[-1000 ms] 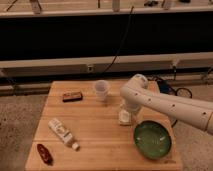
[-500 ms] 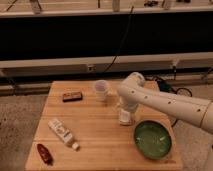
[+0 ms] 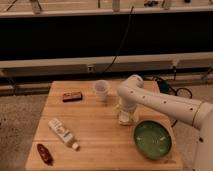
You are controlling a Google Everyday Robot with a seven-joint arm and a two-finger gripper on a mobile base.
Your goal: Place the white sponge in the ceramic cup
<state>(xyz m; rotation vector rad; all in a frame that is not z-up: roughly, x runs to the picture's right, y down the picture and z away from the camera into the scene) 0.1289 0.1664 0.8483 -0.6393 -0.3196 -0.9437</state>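
The white ceramic cup (image 3: pixel 101 90) stands upright near the back middle of the wooden table (image 3: pixel 95 140). The white sponge (image 3: pixel 126 118) lies on the table right of the middle, a little in front and to the right of the cup. My gripper (image 3: pixel 125 111) points down directly over the sponge, at or touching it. The white arm (image 3: pixel 160 102) reaches in from the right.
A green bowl (image 3: pixel 153 139) sits at the front right, close to the sponge. A white labelled bottle (image 3: pixel 63 133) lies at the front left, a dark red object (image 3: pixel 44 153) at the front left corner, a brown bar (image 3: pixel 72 96) at the back left.
The arm has shifted slightly to the left and the gripper has come down onto the sponge. The other objects have not moved.
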